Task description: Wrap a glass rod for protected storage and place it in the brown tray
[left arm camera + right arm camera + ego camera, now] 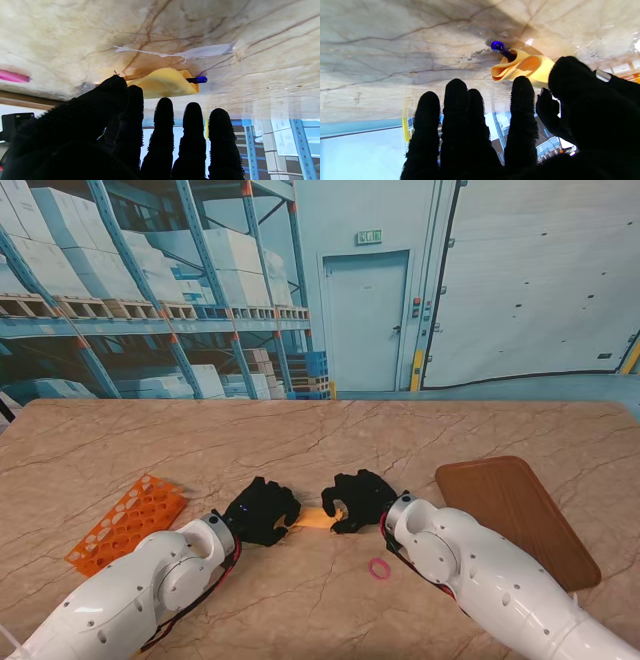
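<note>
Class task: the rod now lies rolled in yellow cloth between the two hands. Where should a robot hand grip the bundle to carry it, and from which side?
Grip the yellow cloth roll at its middle, from above, fingers spanning its width. It lies flat, and the rod's blue tip protrudes bare at one end, so avoid the ends.

Left hand (262, 509) and right hand (358, 499) crowd yellow cloth (315, 519) from both sides, narrow gap between; pink ring (379, 568) just behind right hand; brown tray (520, 515) right of it, orange rack (128, 522) left of left hand; bare table (320, 440) ahead of fingers
</note>
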Controlling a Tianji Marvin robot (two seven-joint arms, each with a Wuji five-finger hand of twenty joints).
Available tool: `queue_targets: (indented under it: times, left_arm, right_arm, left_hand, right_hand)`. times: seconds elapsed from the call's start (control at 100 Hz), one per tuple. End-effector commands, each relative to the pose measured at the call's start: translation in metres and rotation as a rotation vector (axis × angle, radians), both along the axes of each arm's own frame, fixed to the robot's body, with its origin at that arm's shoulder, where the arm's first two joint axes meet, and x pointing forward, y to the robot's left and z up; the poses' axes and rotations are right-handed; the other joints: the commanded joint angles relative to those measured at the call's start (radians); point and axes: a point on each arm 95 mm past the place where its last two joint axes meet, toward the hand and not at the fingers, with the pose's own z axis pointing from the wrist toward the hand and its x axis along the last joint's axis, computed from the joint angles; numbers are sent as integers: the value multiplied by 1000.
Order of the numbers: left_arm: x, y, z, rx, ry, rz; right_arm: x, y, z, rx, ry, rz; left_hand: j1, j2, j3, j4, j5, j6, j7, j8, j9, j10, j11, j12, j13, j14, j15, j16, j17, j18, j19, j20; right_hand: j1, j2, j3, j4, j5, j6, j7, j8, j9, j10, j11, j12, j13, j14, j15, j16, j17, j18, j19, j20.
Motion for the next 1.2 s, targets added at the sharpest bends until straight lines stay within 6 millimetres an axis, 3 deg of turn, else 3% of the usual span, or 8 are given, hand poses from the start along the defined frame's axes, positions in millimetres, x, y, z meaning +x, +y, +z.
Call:
queue_targets:
  times: [0.0,0.25,0.37,0.51,0.73,0.88,1.08,1.19]
  left_arm:
    - [-8,-3,-2,-22,18,-16]
    - [-17,2,3,-80,44,-18]
    - [-16,2,5,-98,20,-8]
    - [-10,-1,6,-97,-5,16]
    - [1,-8,3,-52,-39,23]
    - [8,-12,-1,-13,-52,27]
    - [17,-17,-6,21,-61,44]
    - [21,-19,-8,28,-68,55]
  right_arm:
    - [-7,2,-1,11,4,12]
    - [-14,1,13,84,-27,-2]
    - [-10,0,18,93,-56,-16]
    - [-4,3,17,85,-64,-35]
    - [3,10,9,25,-84,-16]
    - [8,11,1,-21,-74,-27]
    - [11,10,-5,-72,-62,-17]
    - [11,8,-8,-94,-64,-4]
  left_hand:
    - [-29,-11,-20,-43,20,7,-11,-11,13,0,-14,-2,0,-3,-8,-7,-12,12,-13,-3]
    - [-60,43,-84,-33,117,5,26,-7,63,5,-18,0,25,5,-13,-6,-11,30,-21,2]
    - [-46,62,-91,-23,63,-7,1,-19,67,-1,-17,5,32,3,-10,0,-4,26,-17,7]
    - [-25,77,-99,-7,-16,-2,-122,-88,59,5,-22,5,27,9,-6,8,-14,21,-15,14]
    - [9,85,-95,3,-30,27,-186,-120,47,14,-46,-15,13,14,-9,7,-29,20,-22,13]
    - [1,94,-104,6,-22,53,-232,-139,35,20,-59,-32,2,16,-14,4,-37,19,-26,12]
    - [-22,121,-111,17,-27,65,-282,-144,5,26,-73,-47,-22,17,-22,-1,-45,14,-28,11]
    - [-29,127,-111,23,-31,67,-296,-137,-5,29,-72,-50,-29,17,-19,-1,-47,11,-24,12]
  right_hand:
    - [-38,6,-22,22,-4,13,-7,17,-21,16,-3,11,-15,10,-10,3,-4,15,-5,26]
    - [-65,96,14,26,-20,-12,39,2,-22,15,-8,10,-19,10,-14,6,-10,18,-15,31]
    - [23,145,-5,11,-42,-38,82,-39,-18,11,1,9,-12,3,-11,6,-6,8,-14,36]
    - [72,126,11,-1,0,-59,85,-69,-7,15,12,8,-1,8,-2,4,-1,10,-9,38]
    - [123,131,32,-21,108,-36,65,-140,23,13,17,-2,17,23,9,-2,4,20,4,35]
    - [31,62,38,-9,84,44,26,-168,14,31,8,-9,3,41,10,-3,-6,31,12,31]
    - [-85,65,-19,98,114,167,-185,-8,-6,42,-9,-10,-20,55,3,1,-30,44,8,25]
    - [-88,64,-36,95,107,169,-197,5,-12,42,-11,-10,-26,55,1,1,-32,44,6,26]
